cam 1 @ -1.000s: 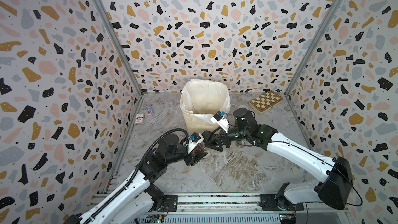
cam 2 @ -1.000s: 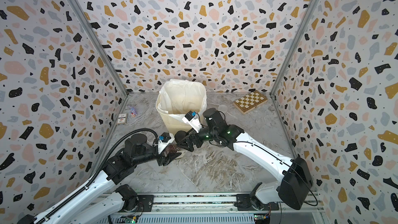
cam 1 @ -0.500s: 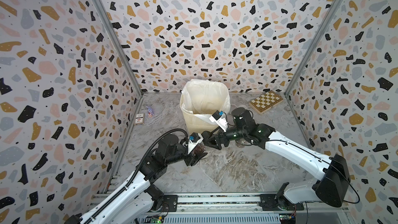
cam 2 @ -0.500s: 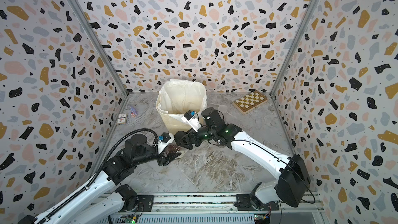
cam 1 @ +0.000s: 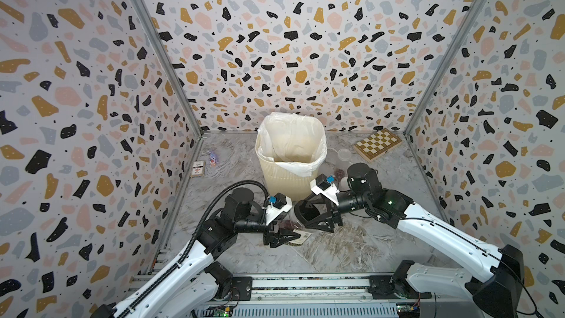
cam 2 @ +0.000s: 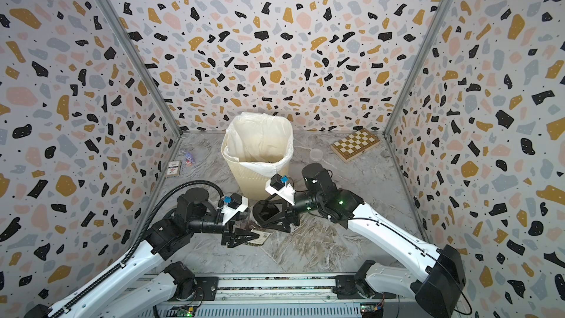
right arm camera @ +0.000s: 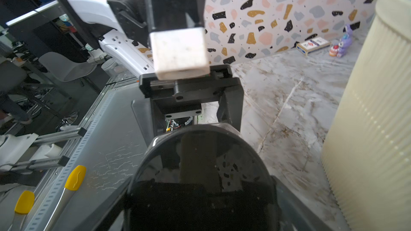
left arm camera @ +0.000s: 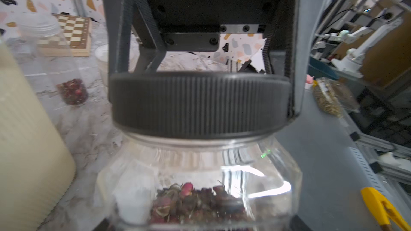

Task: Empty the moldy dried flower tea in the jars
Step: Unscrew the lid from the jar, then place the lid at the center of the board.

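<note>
the left fingers [cam 1: 282,235] are cut off at the edge of their own wrist view, yet from above they clasp the squat jar [left arm camera: 200,170], clear, glare-streaked plastic. a shallow heap of dried flower tea [left arm camera: 195,201], dark reddish buds, lies inside, between them. the right fingers [left arm camera: 119,36] pinch its ribbed black lid [left arm camera: 200,105] from both sides. behind them a white-lidded jar [left arm camera: 101,61] is half hidden; the tall jar [left arm camera: 51,47] is blurred.

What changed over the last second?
The right gripper moved right and toward the front together with the squat jar's black lid. The left gripper still holds the jar body; the bin has not moved.
</note>
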Controlling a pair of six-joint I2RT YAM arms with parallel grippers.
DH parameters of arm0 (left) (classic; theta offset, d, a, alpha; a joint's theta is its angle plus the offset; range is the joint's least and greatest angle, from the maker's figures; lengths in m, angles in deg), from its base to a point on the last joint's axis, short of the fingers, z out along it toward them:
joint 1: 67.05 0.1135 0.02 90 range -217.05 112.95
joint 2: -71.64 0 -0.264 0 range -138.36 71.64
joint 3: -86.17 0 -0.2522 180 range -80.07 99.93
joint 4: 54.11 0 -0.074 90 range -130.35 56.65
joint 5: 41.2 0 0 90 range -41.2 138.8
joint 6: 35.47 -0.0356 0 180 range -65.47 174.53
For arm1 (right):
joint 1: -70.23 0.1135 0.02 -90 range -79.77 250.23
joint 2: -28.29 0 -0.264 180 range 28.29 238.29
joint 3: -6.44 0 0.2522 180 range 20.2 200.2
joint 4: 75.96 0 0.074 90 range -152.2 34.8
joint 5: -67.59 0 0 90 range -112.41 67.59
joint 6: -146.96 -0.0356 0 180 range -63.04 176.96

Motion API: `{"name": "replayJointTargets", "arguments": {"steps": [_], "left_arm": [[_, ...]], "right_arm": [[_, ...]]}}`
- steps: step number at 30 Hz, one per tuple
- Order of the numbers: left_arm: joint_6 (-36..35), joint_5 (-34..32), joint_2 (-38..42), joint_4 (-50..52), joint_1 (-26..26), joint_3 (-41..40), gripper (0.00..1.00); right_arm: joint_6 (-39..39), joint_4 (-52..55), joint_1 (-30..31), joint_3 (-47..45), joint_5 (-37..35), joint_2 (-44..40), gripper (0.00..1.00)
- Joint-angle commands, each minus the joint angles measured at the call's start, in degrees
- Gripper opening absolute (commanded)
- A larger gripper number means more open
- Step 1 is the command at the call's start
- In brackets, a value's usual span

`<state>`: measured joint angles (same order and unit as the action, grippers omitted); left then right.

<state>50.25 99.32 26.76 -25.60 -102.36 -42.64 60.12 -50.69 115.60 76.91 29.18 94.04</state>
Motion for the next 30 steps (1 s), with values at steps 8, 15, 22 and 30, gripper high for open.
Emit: {"name": "replayJointTargets", "arguments": {"steps": [8, 15, 22, 30], "left_arm": [[-2.66, 2.04, 1.34, 3.47, 0.68, 1.01, 0.54], [-3.19, -4.85, 3.5, 3.18, 0.86, -0.67, 0.54], [-2.92, -10.13, 4.28, 1.65, 0.94, -1.32, 0.54], [-2.87, -10.48, 1.36, 1.32, 1.03, 0.7, 0.54]], "right_arm": [[-3.22, -2.6, -7.78, 1.51, 4.38, -0.8, 0.71], [-9.0, -1.89, -11.75, 3.49, 0.23, -0.07, 0.7], [-16.26, 6.66, -23.97, 5.17, -11.36, -1.33, 0.7], [-17.4, 11.69, -37.73, 3.5, -31.0, -0.01, 0.69]]}}
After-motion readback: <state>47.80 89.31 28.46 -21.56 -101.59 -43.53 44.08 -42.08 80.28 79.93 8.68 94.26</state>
